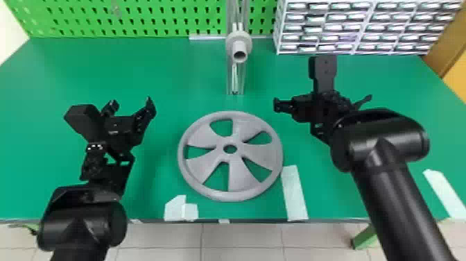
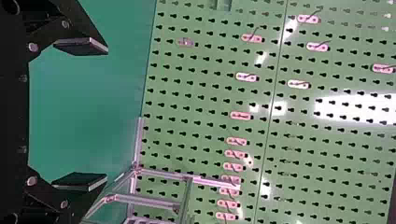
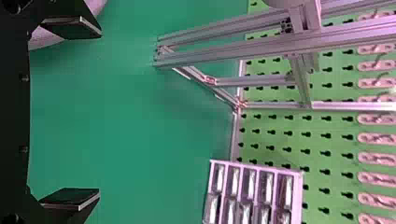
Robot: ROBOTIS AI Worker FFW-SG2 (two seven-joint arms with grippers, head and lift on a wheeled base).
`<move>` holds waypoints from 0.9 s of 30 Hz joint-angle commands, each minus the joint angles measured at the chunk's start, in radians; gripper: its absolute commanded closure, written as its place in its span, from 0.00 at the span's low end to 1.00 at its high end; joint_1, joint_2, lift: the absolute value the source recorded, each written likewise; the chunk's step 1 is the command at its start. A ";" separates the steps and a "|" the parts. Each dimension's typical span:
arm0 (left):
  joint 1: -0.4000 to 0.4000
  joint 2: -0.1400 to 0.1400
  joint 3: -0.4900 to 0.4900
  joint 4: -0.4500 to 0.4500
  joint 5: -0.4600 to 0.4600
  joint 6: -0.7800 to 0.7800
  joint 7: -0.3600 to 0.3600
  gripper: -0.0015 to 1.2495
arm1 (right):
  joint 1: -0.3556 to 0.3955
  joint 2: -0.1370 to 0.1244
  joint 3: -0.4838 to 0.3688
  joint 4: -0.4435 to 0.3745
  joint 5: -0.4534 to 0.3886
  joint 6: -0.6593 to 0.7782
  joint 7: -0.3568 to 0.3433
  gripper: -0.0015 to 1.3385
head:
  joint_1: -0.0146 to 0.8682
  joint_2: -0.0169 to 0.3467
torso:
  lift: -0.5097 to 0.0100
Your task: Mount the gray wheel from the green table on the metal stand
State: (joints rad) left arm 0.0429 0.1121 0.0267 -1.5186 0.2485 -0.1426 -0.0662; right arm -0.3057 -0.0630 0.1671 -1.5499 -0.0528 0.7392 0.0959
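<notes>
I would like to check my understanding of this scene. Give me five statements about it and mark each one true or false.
1. The gray five-spoked wheel lies flat on the green table. True.
2. The black left gripper is closed on the wheel. False: it is open and empty.
3. A round gray hub sits on the upright metal stand. True.
4. The white drawer cabinet stands left of the stand. False: right of it.
5. The black right gripper is open. True.
</notes>
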 commanded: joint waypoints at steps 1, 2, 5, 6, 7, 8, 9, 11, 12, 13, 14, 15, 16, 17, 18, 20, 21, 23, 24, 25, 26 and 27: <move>0.000 0.000 0.002 0.000 0.000 0.000 0.000 0.24 | -0.055 -0.009 0.017 0.031 0.019 0.062 0.033 0.08 | 1.00 0.19 | 0.80; 0.000 0.000 0.001 0.000 0.000 0.000 0.000 0.24 | -0.067 -0.009 0.022 0.040 0.025 0.078 0.044 0.08 | 1.00 0.19 | 0.80; 0.000 0.000 -0.001 0.000 0.000 0.000 0.000 0.24 | -0.102 -0.009 0.031 0.068 0.045 0.111 0.090 0.08 | 1.00 0.19 | 0.80; 0.000 0.000 0.001 0.000 0.000 0.000 0.000 0.24 | -0.112 -0.009 0.032 0.074 0.047 0.124 0.100 0.08 | 1.00 0.19 | 0.80; 0.000 0.000 0.001 0.000 0.000 0.000 0.000 0.24 | -0.121 -0.009 0.037 0.080 0.050 0.138 0.114 0.08 | 1.00 0.19 | 0.80; 0.000 0.000 0.001 0.000 0.000 0.000 0.000 0.24 | -0.131 -0.008 0.043 0.086 0.059 0.155 0.127 0.08 | 1.00 0.19 | 0.80; 0.000 0.000 0.001 0.000 0.000 0.000 0.000 0.24 | -0.141 -0.008 0.046 0.088 0.062 0.174 0.133 0.08 | 1.00 0.19 | 0.80; 0.000 0.000 -0.001 0.000 0.000 0.000 0.000 0.24 | -0.159 -0.003 0.055 0.091 0.080 0.203 0.148 0.08 | 1.00 0.19 | 0.80; 0.000 0.001 -0.001 0.000 0.000 0.000 0.000 0.24 | -0.165 -0.001 0.057 0.093 0.088 0.218 0.153 0.08 | 1.00 0.19 | 0.80; 0.000 0.000 -0.001 0.000 0.000 0.000 0.000 0.24 | -0.171 0.002 0.060 0.096 0.099 0.229 0.162 0.08 | 1.00 0.19 | 0.80; 0.002 0.001 0.001 0.000 0.000 0.000 0.000 0.24 | -0.182 0.005 0.061 0.103 0.105 0.241 0.173 0.08 | 1.00 0.19 | 0.80; 0.002 0.000 0.001 0.000 0.000 0.000 0.000 0.24 | -0.190 0.006 0.065 0.108 0.111 0.247 0.183 0.08 | 1.00 0.19 | 0.80; 0.002 0.001 0.001 0.000 0.000 0.000 0.000 0.24 | -0.196 0.006 0.066 0.114 0.111 0.252 0.188 0.08 | 1.00 0.19 | 0.80; 0.002 0.000 0.001 0.000 0.000 0.000 0.000 0.24 | -0.204 0.008 0.068 0.120 0.116 0.256 0.197 0.08 | 1.00 0.19 | 0.80; 0.002 0.001 0.001 0.000 0.000 0.000 0.000 0.24 | -0.208 0.008 0.071 0.122 0.120 0.264 0.200 0.08 | 1.00 0.19 | 0.80; 0.002 0.000 -0.001 0.000 0.000 0.000 0.000 0.24 | -0.220 0.011 0.074 0.125 0.136 0.282 0.209 0.08 | 1.00 0.19 | 0.80; 0.002 0.001 -0.001 0.000 0.000 0.000 -0.001 0.24 | -0.227 0.014 0.078 0.126 0.146 0.296 0.217 0.08 | 1.00 0.19 | 0.80; 0.002 0.000 0.001 0.000 0.000 0.000 0.000 0.24 | -0.236 0.017 0.080 0.128 0.165 0.312 0.229 0.08 | 1.00 0.19 | 0.80; 0.002 0.000 0.001 0.000 0.000 0.000 0.000 0.24 | -0.239 0.019 0.083 0.128 0.172 0.322 0.234 0.08 | 1.00 0.19 | 0.80; 0.002 0.000 -0.001 0.000 0.000 0.000 0.000 0.24 | -0.242 0.020 0.084 0.128 0.179 0.332 0.237 0.08 | 1.00 0.19 | 0.80; 0.002 0.000 -0.001 0.000 0.000 0.000 0.000 0.24 | -0.248 0.022 0.088 0.129 0.186 0.347 0.240 0.08 | 1.00 0.19 | 0.80; 0.002 0.000 -0.001 0.000 0.000 0.000 0.000 0.24 | -0.251 0.023 0.089 0.129 0.192 0.361 0.242 0.08 | 1.00 0.19 | 0.80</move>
State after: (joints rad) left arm 0.0445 0.1125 0.0269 -1.5186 0.2485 -0.1426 -0.0660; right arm -0.5415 -0.0458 0.2483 -1.4227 0.1131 1.0557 0.3324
